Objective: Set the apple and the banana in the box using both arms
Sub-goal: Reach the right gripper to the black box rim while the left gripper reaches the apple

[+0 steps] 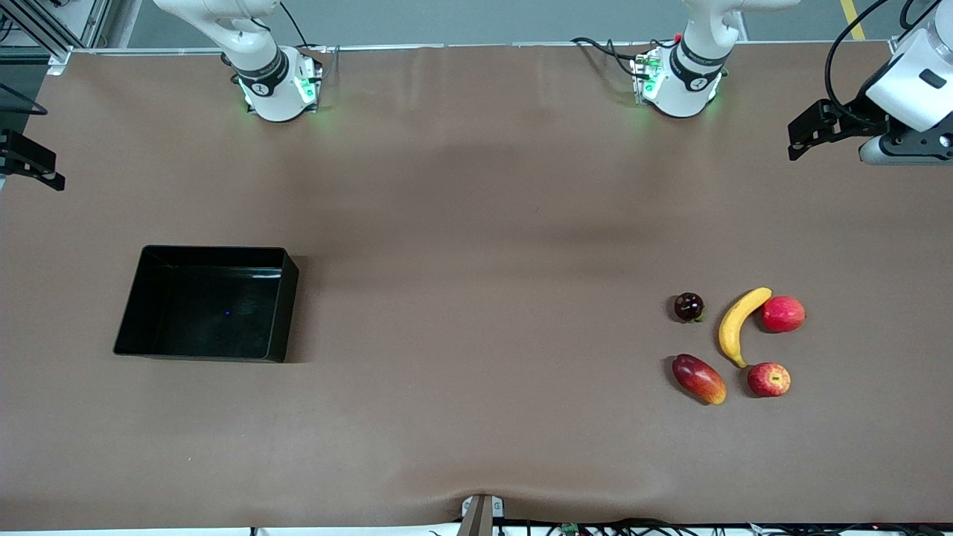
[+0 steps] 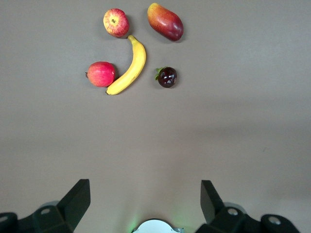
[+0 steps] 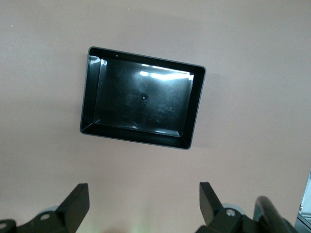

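The apple, red with yellowish streaks and a stem dimple, lies on the table toward the left arm's end, nearest the front camera. The yellow banana curves beside it. Both show in the left wrist view, the apple and the banana. The empty black box sits toward the right arm's end and shows in the right wrist view. My left gripper is open and empty, high above the table, well apart from the fruits. My right gripper is open and empty, high above the table beside the box.
A smooth pinkish-red round fruit touches the banana's farther end. A red-and-yellow mango lies beside the apple. A small dark purple fruit lies beside the banana. The brown table between the box and the fruits is bare.
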`<state>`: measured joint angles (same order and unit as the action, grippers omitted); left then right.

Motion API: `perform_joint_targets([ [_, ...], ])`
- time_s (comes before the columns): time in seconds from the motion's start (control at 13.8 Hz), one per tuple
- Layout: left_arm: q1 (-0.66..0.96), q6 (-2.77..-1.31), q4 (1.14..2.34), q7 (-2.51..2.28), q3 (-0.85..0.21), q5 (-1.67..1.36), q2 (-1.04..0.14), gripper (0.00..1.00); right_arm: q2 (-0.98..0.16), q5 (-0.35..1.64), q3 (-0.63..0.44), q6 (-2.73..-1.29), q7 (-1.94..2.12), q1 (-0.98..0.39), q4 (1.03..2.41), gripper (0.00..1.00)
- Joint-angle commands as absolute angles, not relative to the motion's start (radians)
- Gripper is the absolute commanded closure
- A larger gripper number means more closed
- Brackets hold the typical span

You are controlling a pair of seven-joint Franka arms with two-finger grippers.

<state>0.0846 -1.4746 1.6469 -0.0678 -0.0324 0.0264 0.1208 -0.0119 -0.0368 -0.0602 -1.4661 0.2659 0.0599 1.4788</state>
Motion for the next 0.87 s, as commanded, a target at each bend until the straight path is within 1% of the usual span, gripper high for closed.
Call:
perform_joint_targets([
  [0.0, 0.084, -1.46, 1.618, -0.052, -0.031, 0.044, 0.107, 0.0, -0.018, -0.017, -0.054, -1.456, 0.252, 0.074, 1.47, 0.0],
  [0.22, 0.083, -1.46, 1.617, -0.052, -0.026, 0.043, 0.085, 0.0, -0.023, -0.017, -0.054, -1.457, 0.252, 0.075, 1.47, 0.0],
  [0.36, 0.077, -1.463, 1.565, -0.051, -0.014, 0.044, 0.005, 0.0, -0.043, -0.017, -0.054, -1.459, 0.252, 0.077, 1.467, 0.0],
  [0.51, 0.046, -1.515, 1.555, -0.051, -0.012, 0.043, -0.072, 0.0, -0.072, -0.017, -0.055, -1.466, 0.253, 0.089, 1.466, 0.0],
  [0.58, 0.02, -1.572, 1.555, -0.049, -0.014, 0.032, -0.101, 0.0, -0.128, -0.017, -0.055, -1.474, 0.256, 0.09, 1.466, 0.0],
  [0.73, -0.011, -1.646, 1.555, -0.049, -0.014, 0.04, -0.17, 0.0, -0.298, -0.032, -0.058, -1.482, 0.258, 0.09, 1.447, 0.0],
  [0.8, -0.02, -1.673, 1.552, -0.046, -0.014, 0.041, -0.208, 0.0, -0.317, -0.017, -0.058, -1.497, 0.265, 0.124, 1.437, 0.0],
])
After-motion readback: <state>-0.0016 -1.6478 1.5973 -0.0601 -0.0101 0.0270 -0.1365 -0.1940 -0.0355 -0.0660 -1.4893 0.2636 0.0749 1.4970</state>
